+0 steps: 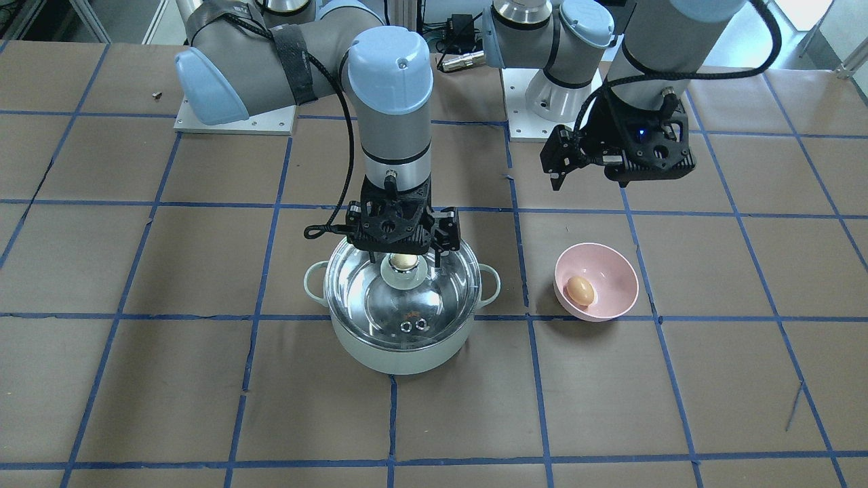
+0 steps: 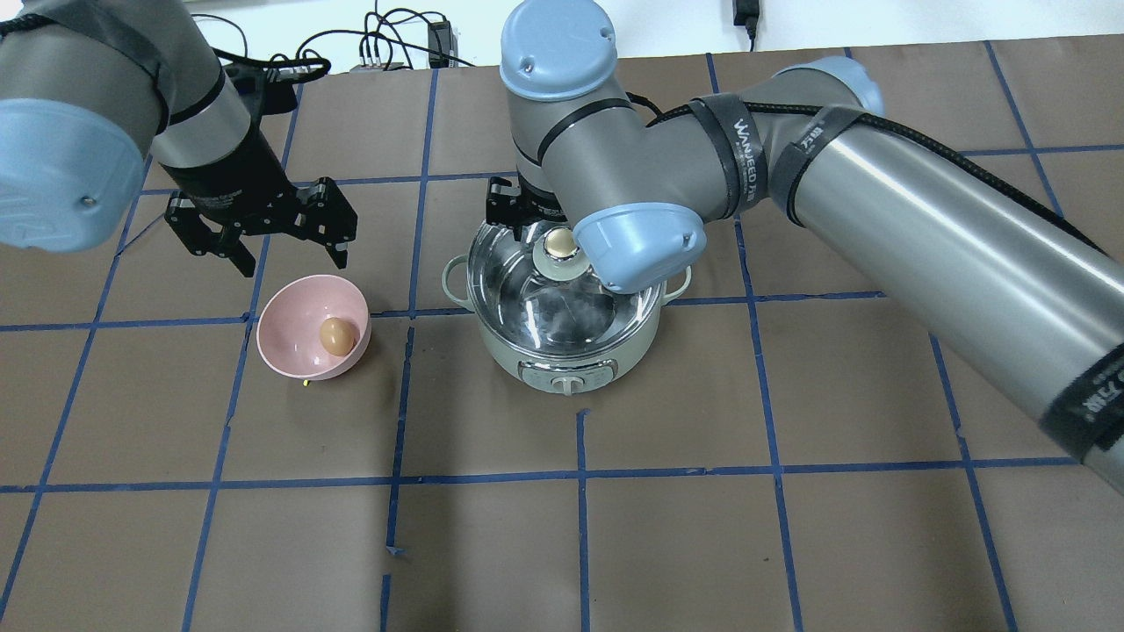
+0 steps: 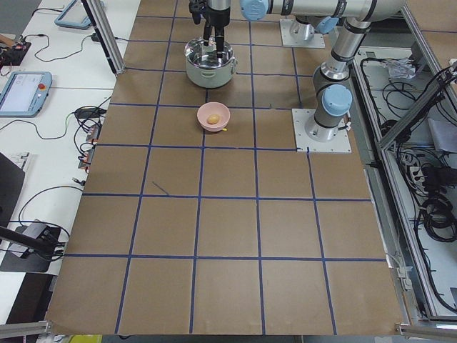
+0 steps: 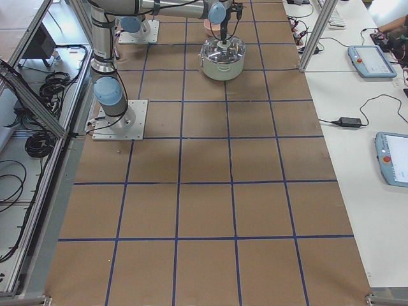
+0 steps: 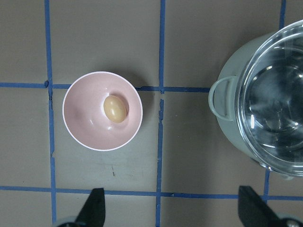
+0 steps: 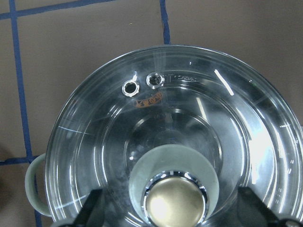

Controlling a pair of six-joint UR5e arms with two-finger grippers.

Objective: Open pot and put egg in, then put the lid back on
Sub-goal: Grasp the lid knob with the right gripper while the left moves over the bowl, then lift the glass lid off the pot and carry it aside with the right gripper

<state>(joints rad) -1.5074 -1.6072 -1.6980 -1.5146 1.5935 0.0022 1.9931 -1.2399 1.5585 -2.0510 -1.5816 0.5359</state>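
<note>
1. Over the pot (image 1: 400,356), the right gripper (image 1: 405,252) points straight down at the lid's knob (image 1: 403,262)
2. Its jaws stand spread, one finger (image 6: 92,210) on each side of the knob with a clear gap to it in the wrist view, so the claw is open and grips nothing
3. On top of the pot sits the glass lid (image 1: 407,308), level on the rim, its two metal vent holes (image 1: 413,326) on the side away from the robot's base
4. Beside the pot, on the robot's left and apart from it, stands a pink bowl (image 1: 614,257) on the brown table (image 1: 203,379)
5. Inside that bowl, not in the pot, lies the egg (image 1: 581,290), resting against the bowl's wall on the side nearer the pot
6. Further out on that same side of the pot, the left gripper (image 2: 288,250) hangs above the table near the bowl, its jaws wide apart and empty
</note>
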